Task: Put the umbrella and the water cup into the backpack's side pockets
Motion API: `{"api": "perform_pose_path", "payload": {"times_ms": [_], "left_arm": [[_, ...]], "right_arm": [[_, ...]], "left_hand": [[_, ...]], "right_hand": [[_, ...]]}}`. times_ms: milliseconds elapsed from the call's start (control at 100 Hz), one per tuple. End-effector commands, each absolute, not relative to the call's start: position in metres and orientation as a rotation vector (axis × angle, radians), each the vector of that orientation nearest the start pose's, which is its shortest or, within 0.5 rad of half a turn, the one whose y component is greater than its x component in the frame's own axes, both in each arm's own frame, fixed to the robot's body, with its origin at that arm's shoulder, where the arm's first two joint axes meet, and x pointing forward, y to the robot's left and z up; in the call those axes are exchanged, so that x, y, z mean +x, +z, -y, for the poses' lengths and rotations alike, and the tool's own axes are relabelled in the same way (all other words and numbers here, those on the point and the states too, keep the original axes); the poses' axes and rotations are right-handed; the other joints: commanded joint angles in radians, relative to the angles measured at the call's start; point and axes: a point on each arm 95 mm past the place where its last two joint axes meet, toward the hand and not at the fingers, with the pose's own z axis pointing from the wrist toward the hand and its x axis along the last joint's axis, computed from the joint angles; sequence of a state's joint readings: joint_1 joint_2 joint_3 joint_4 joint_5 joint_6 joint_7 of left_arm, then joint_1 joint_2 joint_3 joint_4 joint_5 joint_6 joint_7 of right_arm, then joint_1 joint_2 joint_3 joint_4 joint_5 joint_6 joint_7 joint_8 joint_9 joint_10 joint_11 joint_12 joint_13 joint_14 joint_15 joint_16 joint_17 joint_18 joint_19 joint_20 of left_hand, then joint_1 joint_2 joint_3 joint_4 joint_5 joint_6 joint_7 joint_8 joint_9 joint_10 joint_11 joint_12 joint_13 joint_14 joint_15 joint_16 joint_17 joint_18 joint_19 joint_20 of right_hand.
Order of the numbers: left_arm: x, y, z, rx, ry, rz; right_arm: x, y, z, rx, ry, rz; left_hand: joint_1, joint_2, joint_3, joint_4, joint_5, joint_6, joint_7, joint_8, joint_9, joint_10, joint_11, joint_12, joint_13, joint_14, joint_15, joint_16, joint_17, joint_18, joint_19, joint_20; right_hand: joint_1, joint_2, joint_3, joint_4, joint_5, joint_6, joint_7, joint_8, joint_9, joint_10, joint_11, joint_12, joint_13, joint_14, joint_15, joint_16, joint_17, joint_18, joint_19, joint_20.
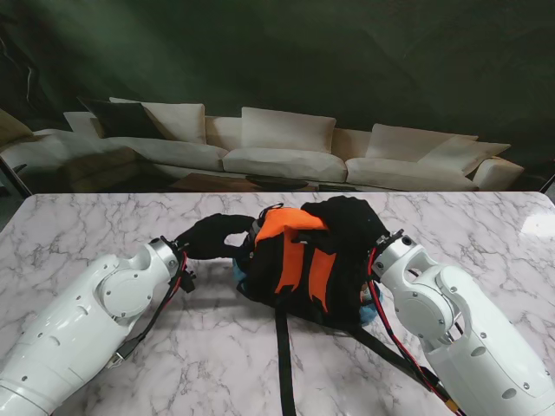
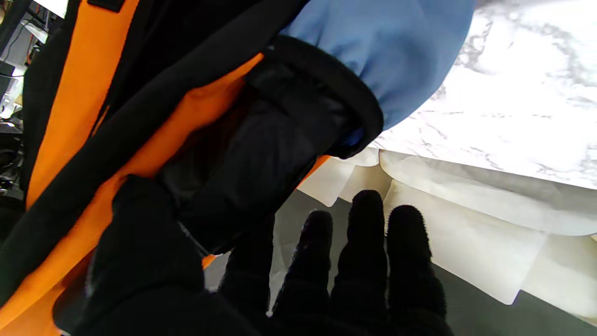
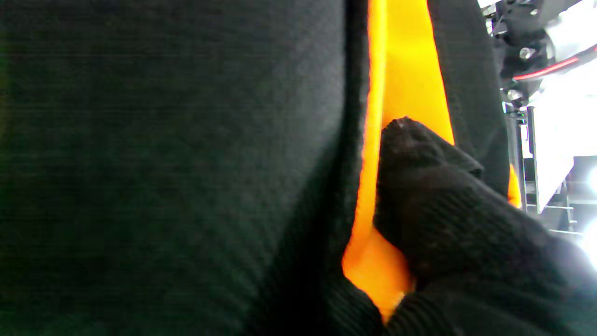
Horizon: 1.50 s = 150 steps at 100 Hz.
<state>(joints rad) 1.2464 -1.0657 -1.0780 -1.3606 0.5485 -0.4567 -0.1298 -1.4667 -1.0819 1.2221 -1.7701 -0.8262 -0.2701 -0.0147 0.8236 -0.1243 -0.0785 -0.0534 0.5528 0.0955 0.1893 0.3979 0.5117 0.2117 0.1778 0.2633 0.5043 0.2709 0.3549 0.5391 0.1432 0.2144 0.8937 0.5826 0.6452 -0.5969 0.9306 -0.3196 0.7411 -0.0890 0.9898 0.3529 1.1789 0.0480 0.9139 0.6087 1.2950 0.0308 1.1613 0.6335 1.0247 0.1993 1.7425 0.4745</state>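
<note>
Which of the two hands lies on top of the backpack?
The right hand: it lies over the top of the orange and black backpack. The left hand is at the backpack's left side instead.

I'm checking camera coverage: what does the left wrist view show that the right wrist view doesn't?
Only the left wrist view: the backpack's side pocket with something dark in it, blue fabric, the marble table, the left hand with fingers spread. Only the right wrist view: the right hand pressed against the backpack. Both: orange and black backpack fabric.
</note>
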Motion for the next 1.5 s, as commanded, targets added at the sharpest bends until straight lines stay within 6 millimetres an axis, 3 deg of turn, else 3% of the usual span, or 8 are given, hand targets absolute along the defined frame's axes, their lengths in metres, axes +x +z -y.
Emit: {"api": "perform_pose_path", "payload": {"times_ms": [0,120,290,410,720,1280,1410,1490], "left_arm": [[0.461,-0.307,0.017,-1.266,-1.938,-1.743],[0.461,-0.31,0.013,-1.281,-1.918,-1.743],[0.455,-0.295,0.005,-1.278,-1.971,-1.687],[0.444,-0.266,-0.003,-1.217,-2.035,-1.637],[0.408,-0.212,-0.022,-1.073,-2.106,-1.383],[0.42,-0.279,-0.022,-1.459,-2.03,-1.114],[0.419,-0.28,-0.023,-1.451,-2.031,-1.115],[0.419,-0.28,-0.021,-1.455,-2.034,-1.111]], "right_arm": [[0.408,-0.219,-0.043,0.921,1.955,-1.471],[0.408,-0.22,-0.044,0.923,1.953,-1.473],[0.409,-0.22,-0.045,0.922,1.953,-1.474],[0.409,-0.219,-0.045,0.921,1.948,-1.476],[0.413,-0.22,-0.043,0.929,1.934,-1.471],[0.421,-0.222,-0.037,0.928,1.879,-1.465],[0.421,-0.224,-0.037,0.931,1.876,-1.471],[0.42,-0.222,-0.037,0.932,1.888,-1.465]], "left_hand": [[0.19,0.025,0.071,0.041,0.127,-0.013,0.119,0.064,0.025,-0.02,0.016,0.013,0.018,-0.011,0.018,0.003,0.005,-0.004,0.008,-0.002],[0.194,0.041,0.062,0.039,0.14,-0.008,0.132,0.077,0.025,-0.021,0.019,0.01,0.009,-0.006,0.015,0.0,-0.002,-0.003,0.007,-0.009],[-0.016,0.011,0.051,0.039,-0.151,0.078,-0.066,-0.052,-0.168,0.022,-0.075,-0.044,-0.127,0.023,-0.074,-0.065,-0.085,0.007,-0.125,-0.078],[-0.066,0.007,0.053,0.037,-0.204,0.093,-0.104,-0.064,-0.278,0.083,-0.179,-0.134,-0.168,0.055,-0.107,-0.115,-0.078,0.02,-0.191,-0.125],[0.006,0.093,0.047,0.036,0.016,0.058,-0.01,0.004,0.058,0.011,-0.071,-0.008,-0.094,0.022,-0.092,-0.118,-0.069,0.045,-0.176,-0.129],[0.036,0.12,0.047,0.04,0.078,0.075,0.012,0.024,0.148,-0.011,-0.024,0.048,-0.011,0.018,-0.061,-0.057,-0.076,0.078,-0.151,-0.079],[0.035,0.122,0.048,0.04,0.073,0.074,0.011,0.023,0.14,-0.013,-0.027,0.045,-0.014,0.014,-0.066,-0.056,-0.075,0.074,-0.154,-0.075],[0.034,0.123,0.048,0.04,0.072,0.074,0.011,0.022,0.139,-0.012,-0.026,0.045,-0.015,0.014,-0.068,-0.055,-0.075,0.071,-0.157,-0.074]], "right_hand": [[0.126,0.09,0.106,0.076,0.045,-0.133,0.073,0.023,0.0,-0.025,0.002,-0.002,0.022,-0.002,0.039,0.002,0.007,-0.009,0.037,-0.003],[0.126,0.091,0.105,0.076,0.046,-0.133,0.073,0.023,-0.001,-0.026,0.002,-0.002,0.022,-0.002,0.039,0.002,0.007,-0.009,0.037,-0.003],[0.123,0.097,0.097,0.078,0.03,-0.129,0.058,0.008,-0.01,-0.031,-0.007,-0.006,0.019,0.007,-0.009,-0.018,-0.029,0.006,0.012,-0.007],[0.123,0.1,0.094,0.079,0.028,-0.125,0.05,-0.005,-0.015,-0.032,-0.016,-0.01,0.019,0.012,-0.033,-0.027,-0.044,0.012,0.001,-0.007],[0.121,0.109,0.084,0.083,0.016,-0.119,0.033,-0.03,-0.025,-0.034,-0.052,-0.033,0.017,0.028,-0.132,-0.058,-0.095,0.031,-0.041,-0.003],[0.026,0.146,0.005,0.095,-0.065,-0.113,-0.007,-0.063,-0.131,-0.04,-0.15,-0.07,-0.091,0.041,-0.37,-0.082,-0.279,0.066,-0.2,-0.002],[-0.117,0.165,-0.045,0.128,-0.13,-0.084,-0.075,-0.065,-0.247,-0.03,-0.21,-0.108,-0.21,0.047,-0.525,-0.109,-0.407,0.101,-0.325,-0.006],[-0.279,0.229,-0.117,0.226,-0.13,-0.042,-0.295,0.108,-0.358,-0.016,-0.266,-0.162,-0.339,0.068,-0.672,-0.154,-0.586,0.171,-0.498,-0.006]]}}
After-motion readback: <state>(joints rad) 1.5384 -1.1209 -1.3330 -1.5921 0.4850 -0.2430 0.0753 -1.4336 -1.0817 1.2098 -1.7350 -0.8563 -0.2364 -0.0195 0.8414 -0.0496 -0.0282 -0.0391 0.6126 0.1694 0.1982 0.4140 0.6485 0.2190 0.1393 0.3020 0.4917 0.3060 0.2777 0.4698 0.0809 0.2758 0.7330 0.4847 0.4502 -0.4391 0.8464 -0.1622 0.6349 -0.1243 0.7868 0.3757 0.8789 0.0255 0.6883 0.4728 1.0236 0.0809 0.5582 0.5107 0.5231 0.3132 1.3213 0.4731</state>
